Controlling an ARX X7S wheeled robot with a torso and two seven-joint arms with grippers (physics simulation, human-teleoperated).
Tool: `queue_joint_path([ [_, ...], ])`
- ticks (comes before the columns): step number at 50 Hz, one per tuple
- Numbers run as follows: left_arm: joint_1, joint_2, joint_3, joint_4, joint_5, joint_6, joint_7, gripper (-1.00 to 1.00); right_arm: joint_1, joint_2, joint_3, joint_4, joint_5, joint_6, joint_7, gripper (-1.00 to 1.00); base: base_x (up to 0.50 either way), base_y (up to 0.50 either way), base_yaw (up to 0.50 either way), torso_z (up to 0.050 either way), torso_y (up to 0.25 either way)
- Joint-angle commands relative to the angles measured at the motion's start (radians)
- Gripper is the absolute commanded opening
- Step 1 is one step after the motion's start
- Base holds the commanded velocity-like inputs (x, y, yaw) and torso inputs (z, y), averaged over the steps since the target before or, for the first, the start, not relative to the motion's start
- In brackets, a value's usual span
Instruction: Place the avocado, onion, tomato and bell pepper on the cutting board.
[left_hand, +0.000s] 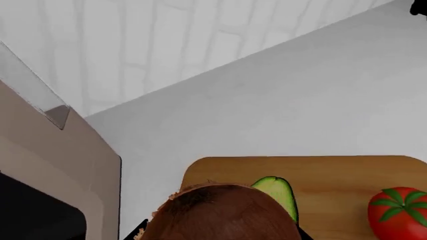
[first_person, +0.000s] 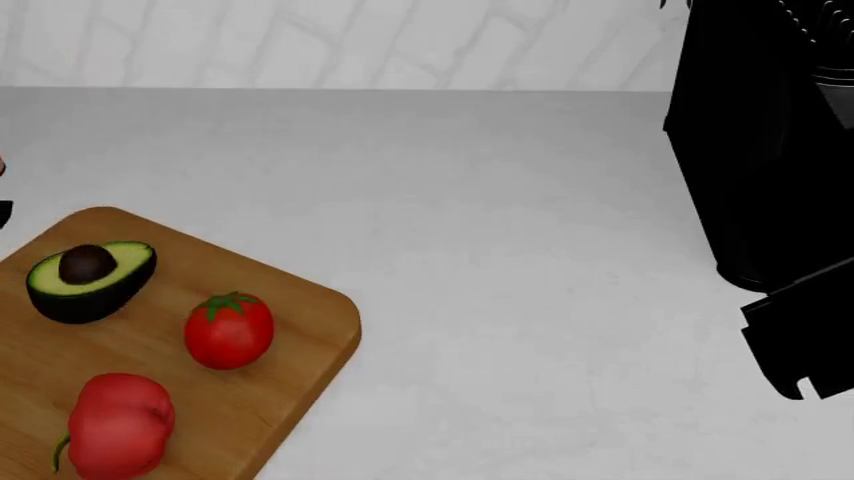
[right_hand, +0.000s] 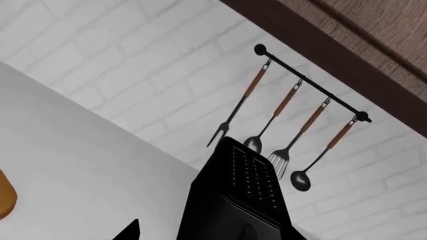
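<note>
My head camera shows the avocado (first_person: 88, 280), tomato (first_person: 228, 330) and bell pepper (first_person: 120, 424) lying on the cutting board (first_person: 314, 320), only my left wrist camera shows a brown onion (left_hand: 223, 214) right below it, and I cannot tell how my jaws stand above the white counter (first_person: 507, 250).

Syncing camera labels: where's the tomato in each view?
Head view: the tomato sits on the cutting board, between the avocado and the bell pepper.
Left wrist view: the tomato is at the lower right corner, on the board, right of the avocado.
Right wrist view: not in it.
Shared landmark: the cutting board, whose edge also shows in the right wrist view.
</note>
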Motion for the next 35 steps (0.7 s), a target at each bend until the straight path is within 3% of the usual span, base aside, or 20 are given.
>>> queue_joint_path([
  [1, 0.003, 0.076, 0.030, -0.097, 0.122, 0.020, 0.070, -1.00, 0.000, -0.009, 0.020, 0.001, -0.025, -0.017, -0.033, 1.00, 0.00, 0.00, 0.00, 0.000, 0.000],
  [35, 0.142, 0.014, 0.043, -0.085, 0.114, 0.086, 0.042, -1.00, 0.012, -0.003, 0.006, -0.014, -0.030, -0.037, -0.044, 1.00, 0.00, 0.00, 0.00, 0.000, 0.001],
])
